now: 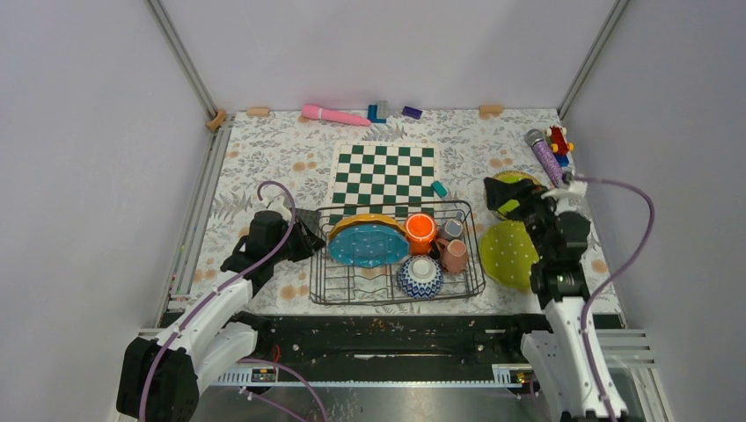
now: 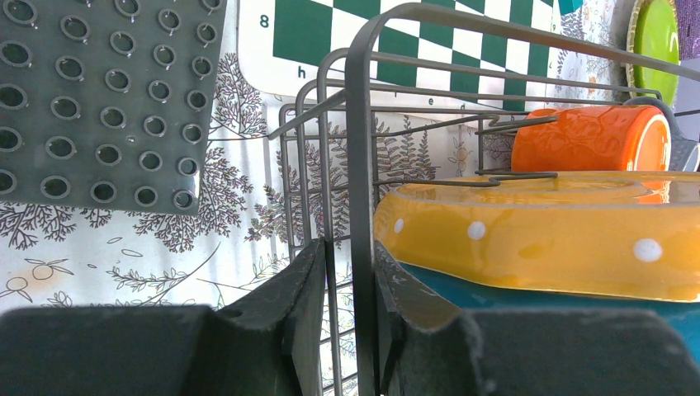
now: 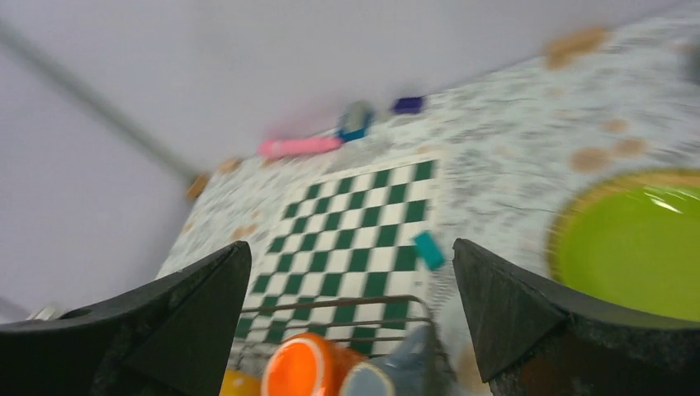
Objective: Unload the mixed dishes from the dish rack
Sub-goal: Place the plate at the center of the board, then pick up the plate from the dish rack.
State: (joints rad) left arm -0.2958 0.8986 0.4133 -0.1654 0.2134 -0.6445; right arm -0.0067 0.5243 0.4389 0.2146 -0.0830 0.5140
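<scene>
The dark wire dish rack (image 1: 457,286) holds a yellow-orange plate (image 1: 352,223) behind a teal plate (image 1: 362,246), an orange cup (image 1: 420,228), a small grey cup (image 1: 452,229), a pink mug (image 1: 454,255) and a blue-and-white patterned bowl (image 1: 420,275). A dotted lime green plate (image 1: 508,255) lies just right of the rack. Another lime green plate (image 3: 636,252) lies behind it. My left gripper (image 2: 351,272) is shut on the rack's left end wire (image 2: 361,165), beside the yellow-orange plate (image 2: 545,239). My right gripper (image 3: 351,247) is open and empty above the rack's back right corner.
A green-and-white chessboard (image 1: 384,174) lies behind the rack with a teal block (image 1: 439,188) at its right edge. A grey studded mat (image 2: 99,99) lies left of the rack. Toys line the back edge and the back right corner (image 1: 552,149).
</scene>
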